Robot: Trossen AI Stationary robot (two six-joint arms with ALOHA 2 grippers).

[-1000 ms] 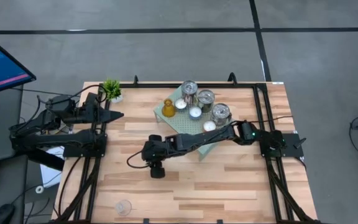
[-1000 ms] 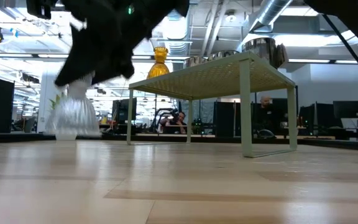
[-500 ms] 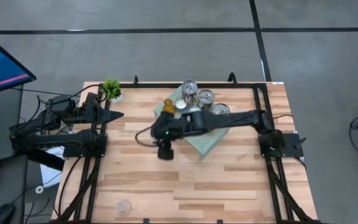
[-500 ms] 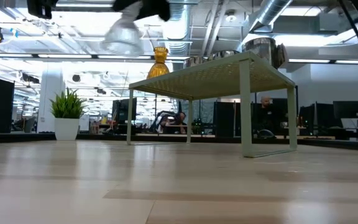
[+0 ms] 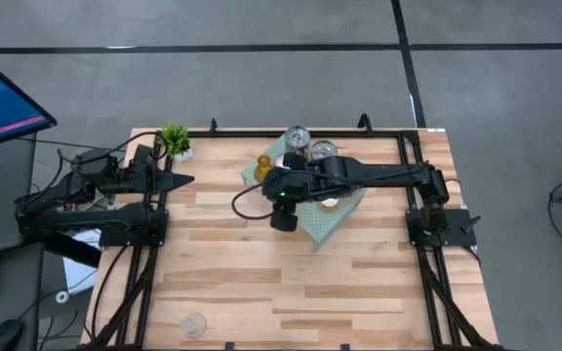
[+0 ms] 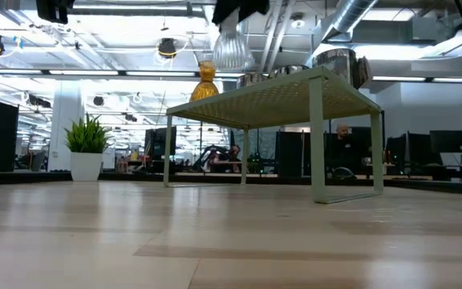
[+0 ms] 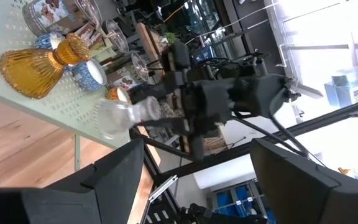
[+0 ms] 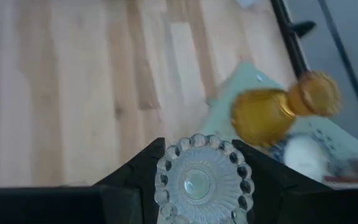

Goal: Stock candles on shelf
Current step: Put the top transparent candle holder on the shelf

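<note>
The light wooden tabletop [image 5: 261, 283] carries the pale mint-green perforated metal shelf [image 5: 325, 222] at its far middle. The right arm's gripper [image 5: 283, 195] hangs over the shelf's left part, jaws clamped on a clear ribbed glass candle holder [image 8: 197, 182], held in the air above the shelf near the amber glass candle holder [image 5: 262, 168]. The left gripper [image 5: 185, 179], jaws spread and empty, waits at the far left beside a small green potted plant [image 5: 175, 137].
</note>
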